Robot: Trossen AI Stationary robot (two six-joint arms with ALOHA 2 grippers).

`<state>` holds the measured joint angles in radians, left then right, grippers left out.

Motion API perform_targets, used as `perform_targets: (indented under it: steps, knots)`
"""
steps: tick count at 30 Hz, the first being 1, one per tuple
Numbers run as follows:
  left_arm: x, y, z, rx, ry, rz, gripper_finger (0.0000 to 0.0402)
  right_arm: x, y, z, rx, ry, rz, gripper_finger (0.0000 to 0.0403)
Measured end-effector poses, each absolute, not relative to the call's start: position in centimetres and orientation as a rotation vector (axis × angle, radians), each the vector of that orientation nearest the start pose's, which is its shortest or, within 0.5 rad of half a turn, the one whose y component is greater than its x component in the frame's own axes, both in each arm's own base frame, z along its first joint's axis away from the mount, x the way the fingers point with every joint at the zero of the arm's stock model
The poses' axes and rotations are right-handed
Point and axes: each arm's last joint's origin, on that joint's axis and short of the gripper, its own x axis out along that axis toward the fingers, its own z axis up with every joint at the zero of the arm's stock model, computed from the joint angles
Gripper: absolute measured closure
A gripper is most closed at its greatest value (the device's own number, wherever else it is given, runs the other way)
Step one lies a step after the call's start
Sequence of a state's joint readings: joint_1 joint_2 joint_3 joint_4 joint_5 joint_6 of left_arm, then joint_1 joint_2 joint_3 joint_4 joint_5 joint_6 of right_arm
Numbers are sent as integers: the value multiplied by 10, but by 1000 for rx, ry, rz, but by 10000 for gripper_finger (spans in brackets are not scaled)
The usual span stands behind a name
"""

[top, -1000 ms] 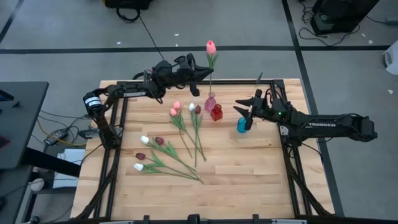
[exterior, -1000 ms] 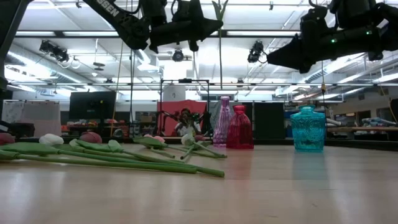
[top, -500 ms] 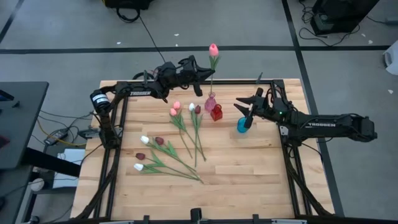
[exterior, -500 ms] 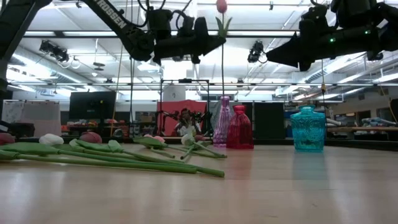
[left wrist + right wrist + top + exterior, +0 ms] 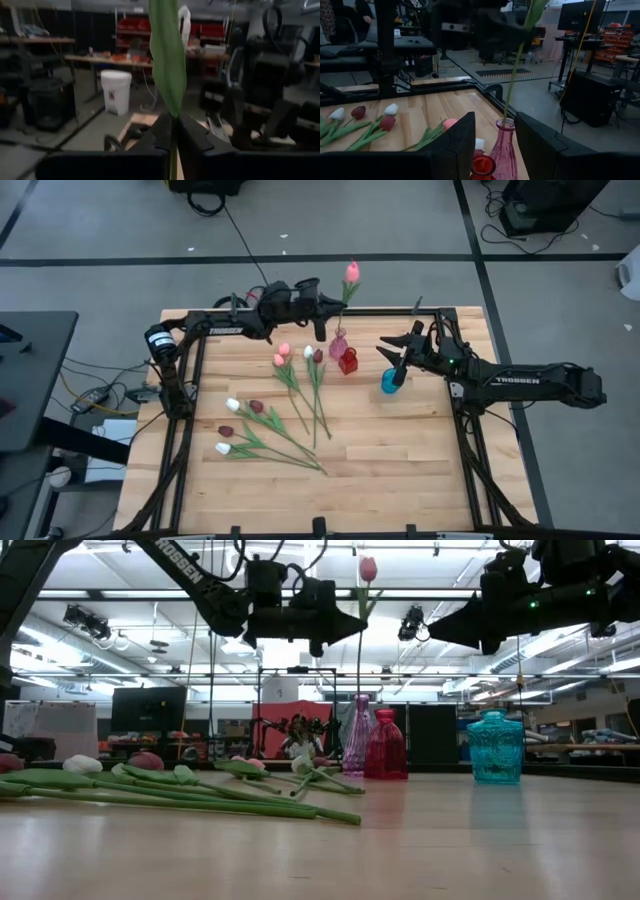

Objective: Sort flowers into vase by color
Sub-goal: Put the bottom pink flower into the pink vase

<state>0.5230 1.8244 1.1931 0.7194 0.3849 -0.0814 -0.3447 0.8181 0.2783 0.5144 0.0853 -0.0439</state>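
**Pink tulip standing in the pink vase, left gripper on its stem**

From above, your left gripper (image 5: 325,308) sits at the far edge of the table (image 5: 400,440), fingers pinched on the pink tulip (image 5: 351,272) whose stem drops into the pink vase (image 5: 339,345) just below. The red vase (image 5: 348,360) touches that one; the other flowers (image 5: 275,405) lie flat, nearer you than the gripper. Your right gripper (image 5: 392,360) hovers over the blue vase (image 5: 389,380), fingers partly apart, holding nothing.

Low view: same story, stem running from the gripper down into the vase neck (bloom well above the fingers).

Left wrist: fingers (image 5: 192,137) close around stem and leaf (image 5: 167,55).

Right wrist: stem in the vase mouth.
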Motion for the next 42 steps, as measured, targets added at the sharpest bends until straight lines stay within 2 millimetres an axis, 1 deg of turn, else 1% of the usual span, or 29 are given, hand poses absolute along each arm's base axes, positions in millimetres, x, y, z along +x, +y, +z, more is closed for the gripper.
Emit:
perform_targets:
  steps: [4,10,13,16,22,27,31,34,36,38,42]
  knots:
    - [365,196,265,-73,-21,132,348,166,-62,219,-39,35,-429,252]
    - [363,197,256,-113,66,139,275,166,-62,218,-30,41,-429,252]
    - [358,196,257,-107,140,142,242,166,-62,218,-27,47,-429,252]
    - [350,193,259,-77,237,167,226,166,-62,217,-26,52,-429,252]
    - [341,180,266,-40,341,163,223,166,-62,217,-30,52,-434,252]
    - [334,174,269,-11,416,190,222,165,-64,218,-30,52,-448,252]
    - [327,172,280,18,409,223,222,165,-65,218,-45,53,-453,252]
    - [320,168,282,5,402,232,222,165,-65,218,-55,51,-453,252]
    - [314,164,279,-22,394,236,222,165,-65,218,-55,51,-452,252]
    - [307,157,271,-67,392,248,222,165,-64,218,-53,54,-443,252]
    - [290,133,250,-187,425,336,227,165,-64,215,-40,76,-441,252]
